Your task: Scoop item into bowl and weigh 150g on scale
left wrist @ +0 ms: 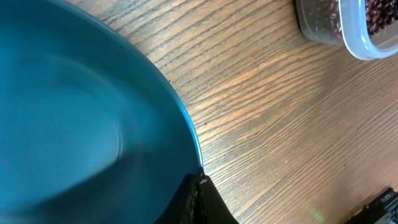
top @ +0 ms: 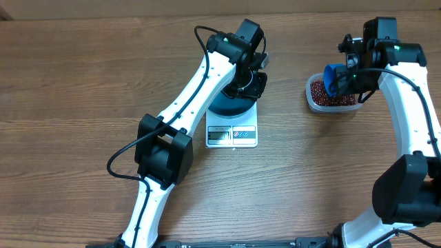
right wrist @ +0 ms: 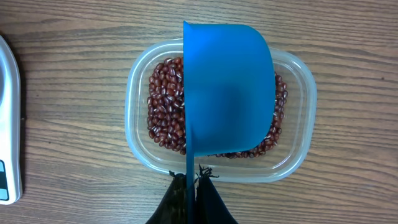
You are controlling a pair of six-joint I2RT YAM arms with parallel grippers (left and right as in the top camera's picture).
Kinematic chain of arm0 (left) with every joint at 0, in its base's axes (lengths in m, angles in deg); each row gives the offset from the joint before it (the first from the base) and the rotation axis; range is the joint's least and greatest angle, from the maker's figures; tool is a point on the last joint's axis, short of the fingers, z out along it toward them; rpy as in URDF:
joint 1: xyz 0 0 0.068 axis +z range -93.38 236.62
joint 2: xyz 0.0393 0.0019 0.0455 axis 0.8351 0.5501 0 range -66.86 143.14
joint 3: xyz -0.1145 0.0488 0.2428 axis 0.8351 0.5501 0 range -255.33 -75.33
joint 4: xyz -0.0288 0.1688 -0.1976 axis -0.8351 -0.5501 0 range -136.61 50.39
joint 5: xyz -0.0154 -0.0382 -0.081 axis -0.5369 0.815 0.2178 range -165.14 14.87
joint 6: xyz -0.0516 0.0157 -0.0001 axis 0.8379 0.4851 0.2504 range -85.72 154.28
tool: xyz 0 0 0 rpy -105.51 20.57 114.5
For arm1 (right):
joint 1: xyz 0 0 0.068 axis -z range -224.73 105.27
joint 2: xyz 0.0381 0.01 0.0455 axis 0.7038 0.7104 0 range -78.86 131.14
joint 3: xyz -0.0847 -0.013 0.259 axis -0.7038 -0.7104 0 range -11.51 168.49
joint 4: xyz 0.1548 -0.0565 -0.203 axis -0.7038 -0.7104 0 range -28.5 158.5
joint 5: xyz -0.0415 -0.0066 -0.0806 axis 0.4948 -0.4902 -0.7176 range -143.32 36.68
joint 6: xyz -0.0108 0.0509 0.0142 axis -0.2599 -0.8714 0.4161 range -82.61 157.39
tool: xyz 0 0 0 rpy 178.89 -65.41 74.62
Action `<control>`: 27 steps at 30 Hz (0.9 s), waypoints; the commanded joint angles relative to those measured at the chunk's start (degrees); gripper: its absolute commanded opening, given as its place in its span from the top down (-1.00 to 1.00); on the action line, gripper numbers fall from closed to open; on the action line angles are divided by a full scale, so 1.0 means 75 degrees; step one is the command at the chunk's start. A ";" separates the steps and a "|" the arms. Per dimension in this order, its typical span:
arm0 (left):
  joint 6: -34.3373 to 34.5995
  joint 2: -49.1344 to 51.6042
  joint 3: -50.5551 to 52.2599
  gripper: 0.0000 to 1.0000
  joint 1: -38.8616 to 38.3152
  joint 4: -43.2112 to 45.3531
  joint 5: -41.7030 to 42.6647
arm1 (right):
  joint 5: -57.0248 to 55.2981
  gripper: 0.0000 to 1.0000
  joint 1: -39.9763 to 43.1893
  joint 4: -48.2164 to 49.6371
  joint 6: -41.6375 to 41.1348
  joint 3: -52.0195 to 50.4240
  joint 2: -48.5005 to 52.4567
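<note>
The blue bowl [top: 224, 108] stands on the white scale [top: 232, 136], partly hidden under my left arm. My left gripper [left wrist: 199, 182] is shut on the bowl's rim [left wrist: 184, 118], one finger inside and one outside. The dark red beans [right wrist: 165, 118] lie in a clear tub [right wrist: 298, 143]. My right gripper [right wrist: 189, 180] is shut on the thin handle of a blue scoop [right wrist: 227, 93], which hangs over the beans turned on its side. The scoop's inside shows in the overhead view. In the overhead view the scoop [top: 334, 79] is above the tub [top: 331, 102], to the right of the scale.
Bare wooden table lies between the scale and the tub. The scale's edge [right wrist: 7, 124] shows at the left of the right wrist view. The tub's corner [left wrist: 348, 25] shows at the top right of the left wrist view.
</note>
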 commanded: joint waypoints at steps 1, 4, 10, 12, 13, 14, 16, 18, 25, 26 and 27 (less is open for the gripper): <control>-0.0207 0.0087 0.0032 0.92 -0.0055 0.0029 0.0140 | 0.0064 0.92 -0.0015 0.0058 -0.0032 0.0009 -0.0061; -0.0204 0.0087 0.0032 0.91 -0.0058 0.0079 0.0149 | 0.0067 0.92 -0.0015 0.0076 -0.0032 0.0009 -0.0061; -0.0204 0.0087 0.0032 0.92 -0.0073 0.0125 0.0178 | 0.0067 0.92 -0.0015 0.0082 -0.0032 0.0009 -0.0061; -0.0213 0.0087 0.0032 0.92 -0.0073 0.0143 0.0198 | 0.0067 0.92 -0.0015 0.0079 -0.0032 0.0009 -0.0061; -0.0286 0.0087 0.0029 0.92 -0.0073 0.0189 0.0198 | 0.0067 0.92 -0.0015 0.0079 -0.0032 0.0009 -0.0061; -0.0341 0.0085 0.0017 0.92 -0.0073 0.0268 0.0195 | 0.0067 0.92 -0.0015 0.0079 -0.0032 0.0009 -0.0061; -0.0373 0.0085 -0.0096 0.91 -0.0050 0.0350 0.0195 | 0.0064 0.92 -0.0015 0.0079 -0.0032 0.0009 -0.0061; -0.0373 0.0085 -0.0283 0.92 -0.0017 0.0367 0.0160 | 0.0067 0.92 -0.0015 0.0076 -0.0032 0.0009 -0.0061; 0.0294 0.0087 -0.0449 0.92 0.0000 0.0656 -0.2235 | 0.0067 0.92 -0.0015 0.0079 -0.0032 0.0009 -0.0061; 0.0329 0.0087 -0.0417 0.91 -0.0006 0.0694 -0.2486 | 0.0067 0.92 -0.0015 0.0079 -0.0032 0.0009 -0.0061; 0.0326 0.0087 -0.0405 0.91 -0.0006 0.0711 -0.2562 | 0.0067 0.92 -0.0015 0.0079 -0.0032 0.0009 -0.0061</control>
